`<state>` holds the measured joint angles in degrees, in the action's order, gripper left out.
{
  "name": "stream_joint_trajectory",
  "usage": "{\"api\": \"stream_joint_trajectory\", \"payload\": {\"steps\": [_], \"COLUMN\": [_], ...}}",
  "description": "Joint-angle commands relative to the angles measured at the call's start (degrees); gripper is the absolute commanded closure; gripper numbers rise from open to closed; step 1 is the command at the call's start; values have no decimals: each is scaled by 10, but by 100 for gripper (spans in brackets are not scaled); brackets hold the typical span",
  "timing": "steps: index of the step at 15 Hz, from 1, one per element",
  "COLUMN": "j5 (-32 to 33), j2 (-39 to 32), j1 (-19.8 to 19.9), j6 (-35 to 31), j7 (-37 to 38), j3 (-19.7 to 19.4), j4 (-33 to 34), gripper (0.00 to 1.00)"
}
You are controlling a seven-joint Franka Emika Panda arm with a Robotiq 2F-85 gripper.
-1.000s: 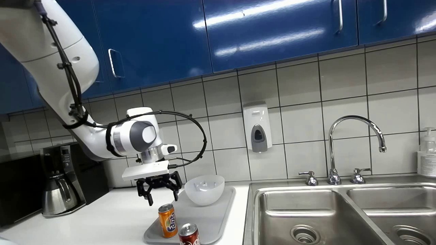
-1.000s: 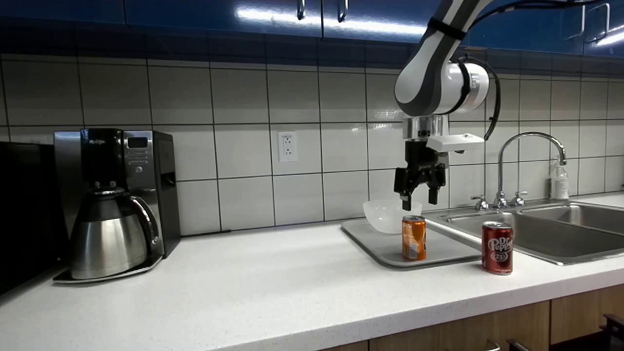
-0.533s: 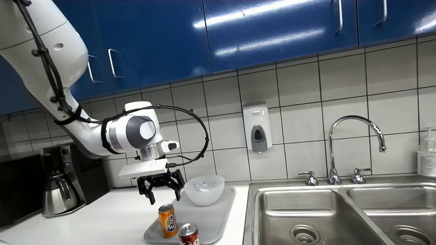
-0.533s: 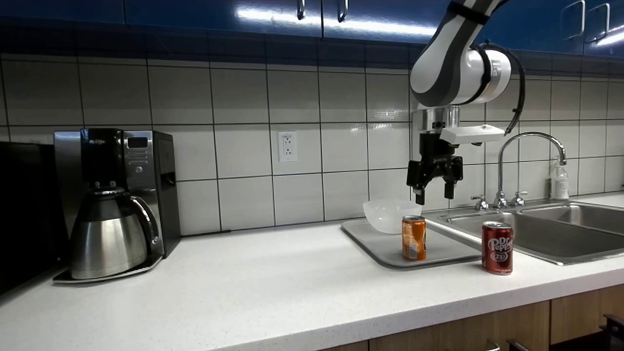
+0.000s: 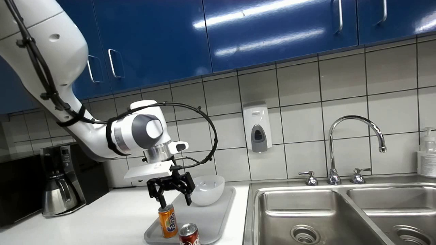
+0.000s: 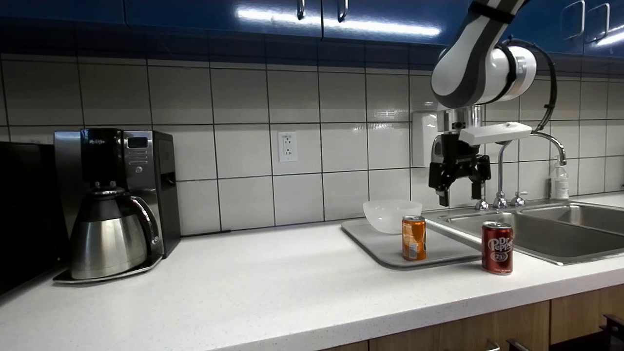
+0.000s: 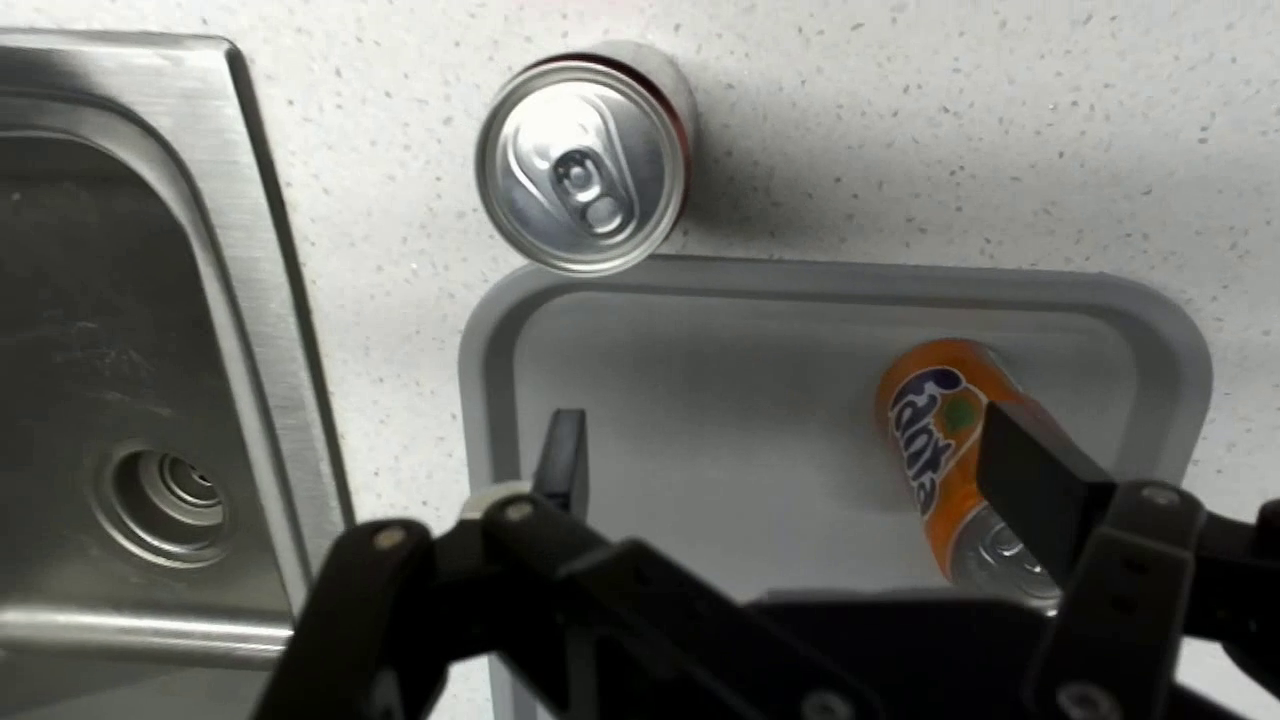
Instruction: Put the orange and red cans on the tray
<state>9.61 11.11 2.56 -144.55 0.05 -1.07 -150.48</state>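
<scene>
The orange Fanta can stands upright on the grey tray, near the tray's front edge. It also shows in an exterior view and in the wrist view, partly behind a finger. The red Dr Pepper can stands upright on the counter just outside the tray's edge; its silver lid shows in the wrist view. My gripper is open and empty, above the cans and over the tray. In the wrist view the gripper has its fingers wide apart with tray and part of the orange can between them.
A translucent bowl sits at the back of the tray. The steel sink and faucet lie beside the tray. A coffee maker stands at the counter's other end. A soap dispenser hangs on the wall.
My gripper has moved to the right in both exterior views, away from above the orange can, staying open and high. The cans, tray and bowl have not moved.
</scene>
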Motion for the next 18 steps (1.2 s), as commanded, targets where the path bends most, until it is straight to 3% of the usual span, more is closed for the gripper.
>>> {"api": "stream_joint_trajectory", "payload": {"steps": [1,18], "j5": [31,58], "j2": [20,3], "j1": [22,43], "j6": [19,42], "j7": [29,48], "j3": [-2,-14], "j4": [-13,-23], "gripper": [0,0]}}
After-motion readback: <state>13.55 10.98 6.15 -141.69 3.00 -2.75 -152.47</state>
